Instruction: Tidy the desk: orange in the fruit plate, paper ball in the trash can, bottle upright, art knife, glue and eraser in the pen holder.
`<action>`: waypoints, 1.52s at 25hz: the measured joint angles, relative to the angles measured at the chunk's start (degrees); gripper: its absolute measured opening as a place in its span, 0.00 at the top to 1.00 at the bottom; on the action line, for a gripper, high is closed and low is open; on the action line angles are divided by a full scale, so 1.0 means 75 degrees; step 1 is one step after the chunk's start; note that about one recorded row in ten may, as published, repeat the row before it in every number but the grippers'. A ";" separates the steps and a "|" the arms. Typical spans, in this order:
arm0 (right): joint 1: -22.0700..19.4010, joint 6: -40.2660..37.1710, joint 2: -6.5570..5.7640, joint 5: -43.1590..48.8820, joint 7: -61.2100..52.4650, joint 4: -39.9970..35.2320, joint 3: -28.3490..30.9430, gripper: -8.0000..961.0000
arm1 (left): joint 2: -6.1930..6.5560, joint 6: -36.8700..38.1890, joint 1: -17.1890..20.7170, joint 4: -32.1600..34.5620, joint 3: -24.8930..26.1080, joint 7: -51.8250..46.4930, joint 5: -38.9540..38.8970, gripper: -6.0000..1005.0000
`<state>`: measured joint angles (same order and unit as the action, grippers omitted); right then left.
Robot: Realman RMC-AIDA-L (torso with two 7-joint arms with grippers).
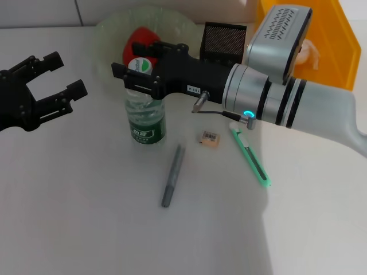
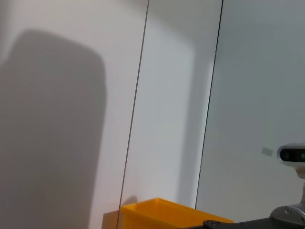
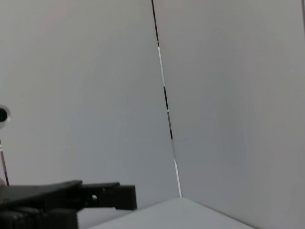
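A pale panelled wall (image 2: 167, 95) with dark vertical seams stands behind the workspace.

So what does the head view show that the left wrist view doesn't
Only the head view shows the desk, the upright bottle with the right gripper around its neck, the orange in the fruit plate, pen holder, glue, eraser, art knife and the open left gripper. The left wrist view shows wall panels. Both show the trash can.

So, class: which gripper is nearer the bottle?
The right. The right gripper is at the bottle's cap, jaws either side; the left gripper hovers open, apart, to its left.
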<state>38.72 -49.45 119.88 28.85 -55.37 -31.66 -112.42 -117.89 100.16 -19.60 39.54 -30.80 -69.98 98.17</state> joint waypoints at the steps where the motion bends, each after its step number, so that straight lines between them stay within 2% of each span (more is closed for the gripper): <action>1: -0.0103 -0.0031 0.0000 0.0013 -0.0001 -0.0117 0.0000 0.34 | 0.0006 0.0018 0.0016 0.0000 0.0021 0.0002 -0.0001 0.16; 9: -0.0739 -0.0899 -0.0042 0.0058 -0.0148 -0.0433 0.0263 0.34 | 0.0055 0.0179 0.0122 0.0000 0.0096 0.0003 -0.0001 0.16; 11: -0.0991 -0.1393 -0.0064 0.0105 -0.0125 -0.0435 0.0651 0.34 | 0.0069 0.0254 0.0194 0.0006 0.0149 0.0008 -0.0045 0.16; 12: -0.1225 -0.1802 -0.0107 0.0167 -0.0142 -0.0454 0.1096 0.34 | 0.0082 0.0311 0.0248 0.0010 0.0205 0.0013 -0.0063 0.16; 14: -0.1331 -0.1989 -0.0135 0.0233 -0.0184 -0.0474 0.1351 0.34 | 0.0111 0.0370 0.0288 0.0009 0.0248 0.0014 -0.0065 0.16; 16: -0.1602 -0.2536 -0.0212 0.0688 -0.0414 -0.0604 0.2060 0.34 | 0.0153 0.0445 0.0340 0.0006 0.0269 0.0015 -0.0063 0.16; 18: -0.1897 -0.3111 -0.0329 0.1639 -0.1028 -0.1056 0.3033 0.34 | 0.0201 0.0507 0.0391 0.0025 0.0250 0.0005 -0.0042 0.16; 20: -0.2153 -0.3420 -0.0441 0.3043 -0.2196 -0.1941 0.4076 0.34 | 0.0273 0.0585 0.0446 0.0041 0.0217 -0.0031 -0.0015 0.16; 23: -0.2354 -0.4114 -0.0513 0.6352 -0.5251 -0.4205 0.5903 0.34 | 0.0371 0.0732 0.0484 0.0006 0.0150 -0.0041 0.0011 0.16; 25: -0.2234 -0.4818 -0.0516 0.8151 -0.7064 -0.5673 0.6699 0.34 | 0.0436 0.0822 0.0483 -0.0005 0.0007 -0.0048 0.0130 0.16; 27: -0.1871 -0.5795 -0.0536 0.9911 -0.8905 -0.7088 0.7293 0.34 | 0.0485 0.0870 0.0450 0.0004 -0.0211 -0.0060 0.0370 0.16; 30: -0.1020 -0.7426 -0.0633 1.2056 -1.1074 -0.8572 0.7762 0.34 | 0.0508 0.0879 0.0303 0.0046 -0.0537 -0.0104 0.0831 0.16; 33: -0.0166 -0.8663 -0.0676 1.3462 -1.2099 -0.8981 0.7729 0.34 | 0.0513 0.0855 0.0127 0.0061 -0.0679 -0.0209 0.1297 0.16; 34: 0.0012 -0.8847 -0.0662 1.3786 -1.2225 -0.8915 0.7644 0.34 | 0.0514 0.0829 -0.0112 0.0071 -0.0698 -0.0390 0.1852 0.16; 38: 0.0456 -0.8748 -0.0474 1.5292 -1.2434 -0.8122 0.6964 0.34 | 0.0515 0.0761 -0.0490 0.0183 -0.0696 -0.0709 0.2641 0.16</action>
<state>42.14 -115.06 116.32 143.54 -148.62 -92.58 -60.19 -114.03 105.87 -23.27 40.91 -36.02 -75.30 117.97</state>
